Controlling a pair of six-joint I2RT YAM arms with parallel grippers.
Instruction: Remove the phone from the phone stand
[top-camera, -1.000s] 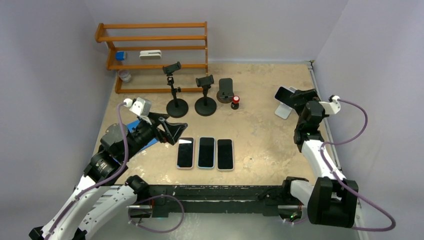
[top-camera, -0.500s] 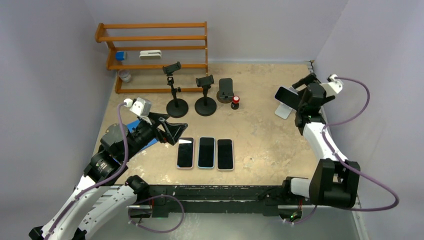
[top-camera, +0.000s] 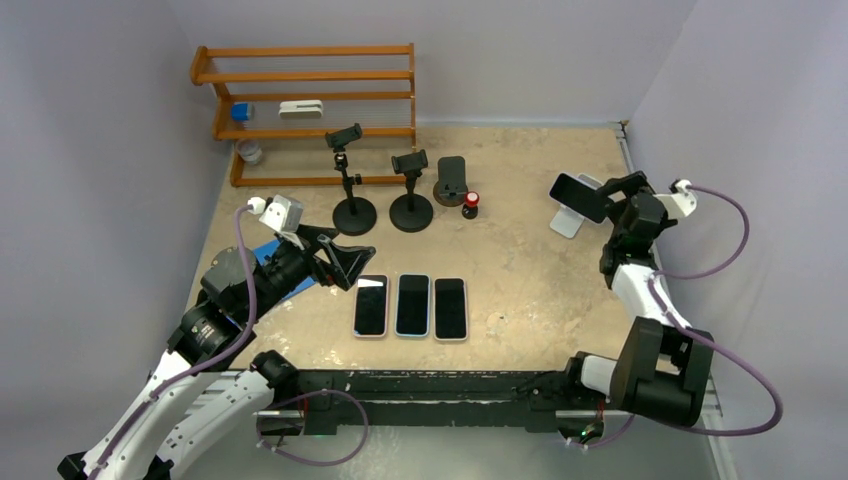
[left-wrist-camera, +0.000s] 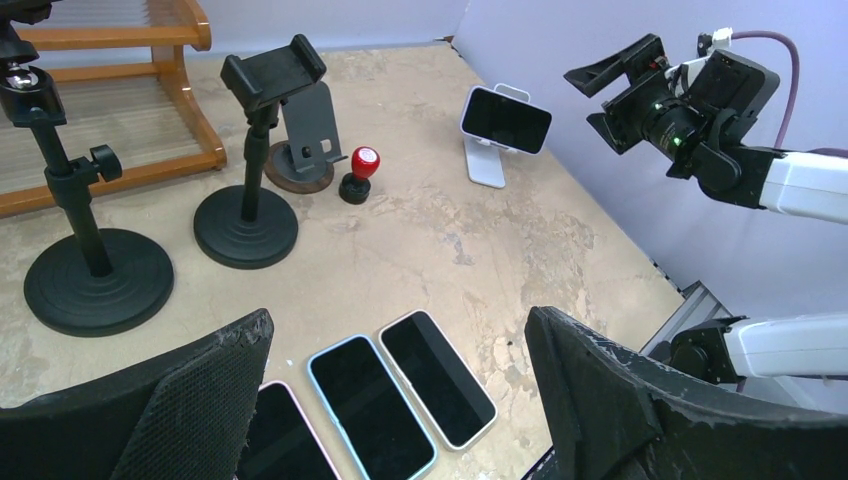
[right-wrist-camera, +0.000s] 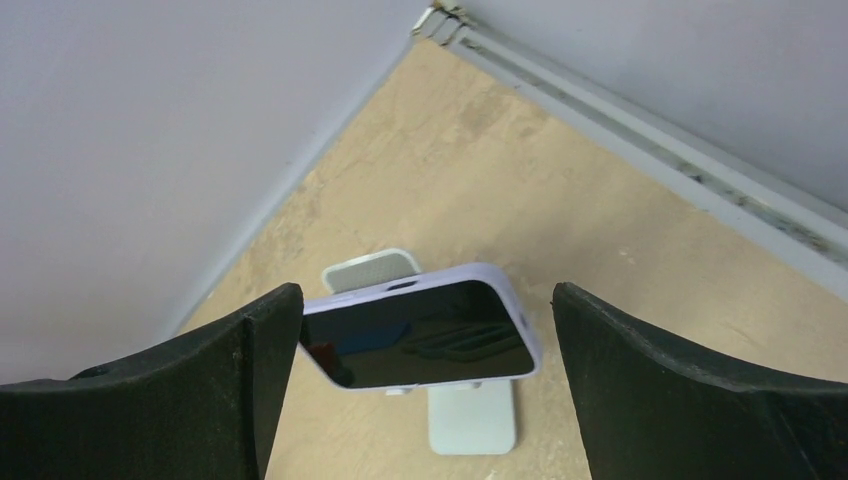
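Phone (top-camera: 578, 196) lying sideways on its white stand (top-camera: 567, 224), right side of the overhead frame, not yet gripped. Right gripper (left-wrist-camera: 585, 97) spread wide, near but apart. Best to ease in centred, close on the long edges, then lift clear without tipping the stand. Left gripper (left-wrist-camera: 400, 350) likewise spread, lower left.

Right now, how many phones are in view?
4. Three lie flat in a row: left phone, middle phone, right phone. The mounted phone sits on the white stand, far right.
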